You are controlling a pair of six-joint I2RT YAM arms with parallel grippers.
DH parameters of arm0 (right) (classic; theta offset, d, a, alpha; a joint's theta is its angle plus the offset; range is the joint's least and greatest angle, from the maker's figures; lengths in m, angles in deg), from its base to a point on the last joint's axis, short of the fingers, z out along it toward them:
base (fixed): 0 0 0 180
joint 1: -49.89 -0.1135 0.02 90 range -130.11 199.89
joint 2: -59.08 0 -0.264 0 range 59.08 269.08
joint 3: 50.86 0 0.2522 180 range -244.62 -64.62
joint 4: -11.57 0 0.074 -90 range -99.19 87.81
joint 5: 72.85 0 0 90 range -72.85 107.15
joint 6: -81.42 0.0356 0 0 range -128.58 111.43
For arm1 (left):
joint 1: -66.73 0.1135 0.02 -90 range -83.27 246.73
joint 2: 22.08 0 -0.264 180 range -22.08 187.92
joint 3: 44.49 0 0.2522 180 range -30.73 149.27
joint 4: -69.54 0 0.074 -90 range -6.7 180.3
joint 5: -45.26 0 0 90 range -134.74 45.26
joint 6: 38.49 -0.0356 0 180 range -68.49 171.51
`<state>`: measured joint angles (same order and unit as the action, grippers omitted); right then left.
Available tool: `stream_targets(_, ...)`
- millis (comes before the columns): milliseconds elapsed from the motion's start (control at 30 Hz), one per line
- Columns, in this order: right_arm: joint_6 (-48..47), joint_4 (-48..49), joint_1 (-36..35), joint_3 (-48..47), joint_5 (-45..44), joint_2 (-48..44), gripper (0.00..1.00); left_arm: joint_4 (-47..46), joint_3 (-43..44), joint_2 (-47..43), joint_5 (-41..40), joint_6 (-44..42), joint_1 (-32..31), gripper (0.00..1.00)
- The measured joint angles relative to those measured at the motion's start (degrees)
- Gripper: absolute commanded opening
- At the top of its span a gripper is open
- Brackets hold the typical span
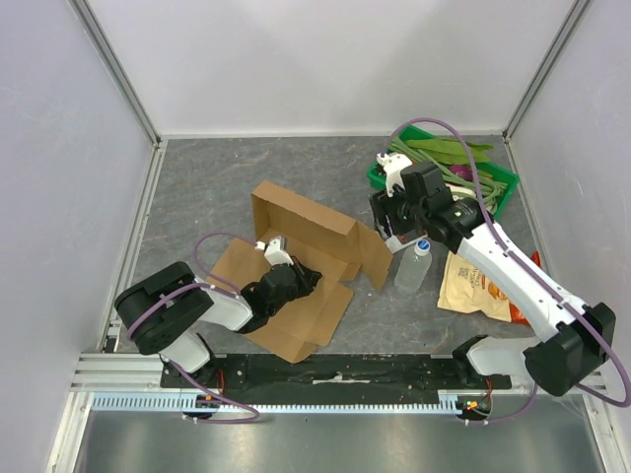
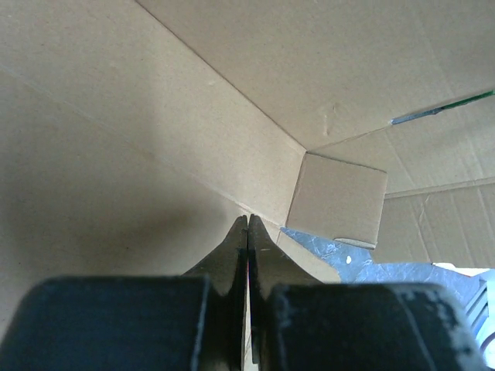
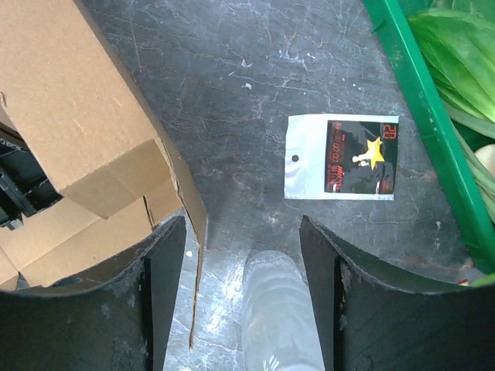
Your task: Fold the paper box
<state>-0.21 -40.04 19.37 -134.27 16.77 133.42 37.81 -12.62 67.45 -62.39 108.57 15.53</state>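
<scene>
The paper box (image 1: 306, 236) is a brown cardboard blank lying half open in the middle of the table, with its back wall raised and a flap standing at its right end. My left gripper (image 1: 308, 278) rests inside it on the floor panel. In the left wrist view its fingers (image 2: 247, 220) are shut, tips short of the crease where floor meets wall (image 2: 155, 116). My right gripper (image 1: 396, 236) is open above the box's right flap. In the right wrist view (image 3: 241, 220) the flap's edge (image 3: 193, 224) stands just inside the left finger, untouched.
A clear plastic bottle (image 1: 414, 268) stands just right of the box and shows between the right fingers (image 3: 278, 309). A green tray (image 1: 503, 187) of green vegetables is at the back right. A tan-and-orange snack bag (image 1: 478, 286) lies at the right. A small sachet (image 3: 340, 157) lies on the table.
</scene>
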Motion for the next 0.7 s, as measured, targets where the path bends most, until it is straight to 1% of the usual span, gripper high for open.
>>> stream_targets(100, 0.00, -0.79, 0.00, 0.00, 0.52, -1.46, 0.63, 0.20, 0.00, 0.24, -0.35, 0.61, 0.00, 0.02)
stream_targets(133, -0.04, -0.94, 0.00, 0.00, 1.14, -1.66, 0.60, 0.26, 0.00, 0.50, -0.42, 0.87, 0.00, 0.02)
stream_targets(167, -0.07, -0.96, 0.00, 0.11, 2.29, -1.70, 0.55, 0.33, 0.00, 0.79, -0.42, 1.16, 0.00, 0.02)
stream_targets(300, -0.35, -0.81, -0.20, 2.69, 5.03, -1.64, 0.48, 0.61, 0.00, 1.81, -0.59, 2.14, 0.00, 0.02)
stream_targets(367, -0.39, -0.85, -0.63, 4.15, 5.73, -1.25, 0.38, 0.59, 0.00, 2.08, -0.76, 2.75, 0.00, 0.02)
stream_targets(433, -0.42, -0.85, -1.29, 4.61, 5.57, -0.52, 0.37, 0.42, 0.00, 2.29, -0.83, 3.23, 0.00, 0.02)
stream_targets(500, -0.22, -0.63, -2.56, 4.61, 4.79, 0.26, 0.32, 0.20, 0.15, 2.64, -0.92, 3.65, 0.00, 0.02)
stream_targets(533, -0.22, -0.61, -3.30, 4.61, 4.52, 0.57, 0.26, 0.17, 0.33, 2.82, -0.94, 3.87, 0.00, 0.02)
stream_targets(633, 0.61, -0.57, -5.77, 4.61, 3.21, 1.40, 0.17, -0.02, 0.94, 3.61, -1.05, 4.55, 0.00, 0.02)
stream_targets(667, 1.20, -0.55, -6.49, 4.61, 2.71, 1.60, 0.10, -0.04, 1.09, 3.78, -1.18, 4.74, 0.00, 0.02)
stream_targets(700, 1.81, -0.57, -7.15, 4.61, 1.79, 1.70, 0.07, -0.04, 1.16, 3.87, -1.27, 5.01, 0.00, 0.02)
